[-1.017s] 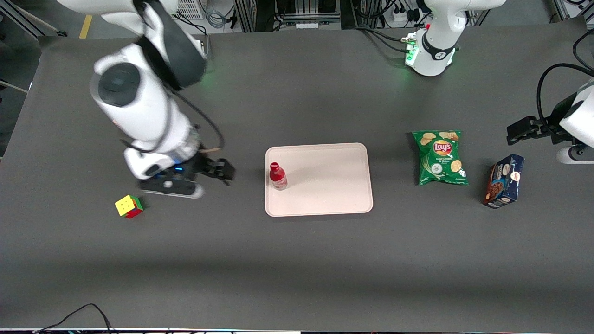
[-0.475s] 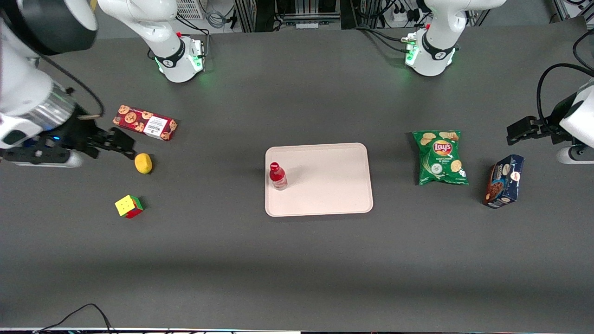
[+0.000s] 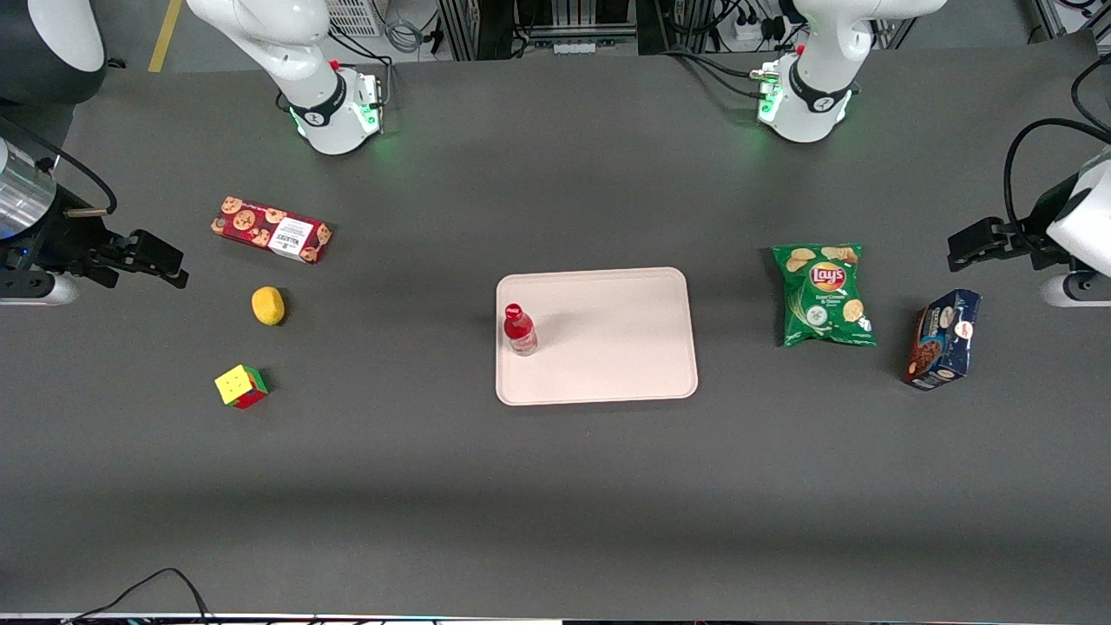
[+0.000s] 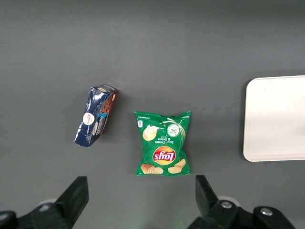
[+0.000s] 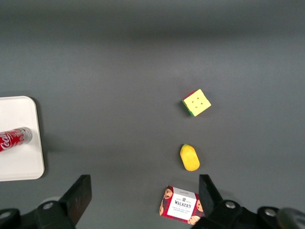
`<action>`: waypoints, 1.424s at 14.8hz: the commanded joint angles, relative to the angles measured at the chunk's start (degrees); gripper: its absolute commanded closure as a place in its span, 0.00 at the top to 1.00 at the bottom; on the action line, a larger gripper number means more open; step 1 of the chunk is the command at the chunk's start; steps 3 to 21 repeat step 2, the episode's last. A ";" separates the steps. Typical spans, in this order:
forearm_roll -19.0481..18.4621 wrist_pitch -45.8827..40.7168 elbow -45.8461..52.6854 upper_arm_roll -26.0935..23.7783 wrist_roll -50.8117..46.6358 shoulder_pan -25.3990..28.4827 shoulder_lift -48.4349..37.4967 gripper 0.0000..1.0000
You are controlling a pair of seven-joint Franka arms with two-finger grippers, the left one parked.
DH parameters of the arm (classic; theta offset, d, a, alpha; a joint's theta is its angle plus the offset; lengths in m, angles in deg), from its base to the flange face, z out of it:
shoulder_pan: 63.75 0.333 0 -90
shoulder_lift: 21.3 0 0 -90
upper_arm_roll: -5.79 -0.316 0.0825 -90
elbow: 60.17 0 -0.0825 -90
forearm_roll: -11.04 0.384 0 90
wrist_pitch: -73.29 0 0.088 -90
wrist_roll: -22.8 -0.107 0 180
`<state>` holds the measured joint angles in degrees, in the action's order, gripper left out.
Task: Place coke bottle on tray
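Open gripper [image 3: 174, 266] high at table's working-arm end, nothing nearby

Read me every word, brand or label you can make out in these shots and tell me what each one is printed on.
"Lay's" on the green chip bag.
"WALKER'S" on the white label of the red cookie box.
White script on the coke bottle, standing on the tray: too small to read.
Print on the dark blue box: too small to read.
The gripper, open near the working arm's end of the table, shows no text.
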<state>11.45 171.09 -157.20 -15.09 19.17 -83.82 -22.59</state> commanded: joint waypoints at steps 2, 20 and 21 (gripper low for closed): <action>1.70 -0.69 -0.88 -0.04 3.01 -1.55 -1.17 1.00; 1.70 -0.69 -0.88 -0.04 3.01 -1.55 -1.17 1.00; 1.70 -0.69 -0.88 -0.04 3.01 -1.55 -1.17 1.00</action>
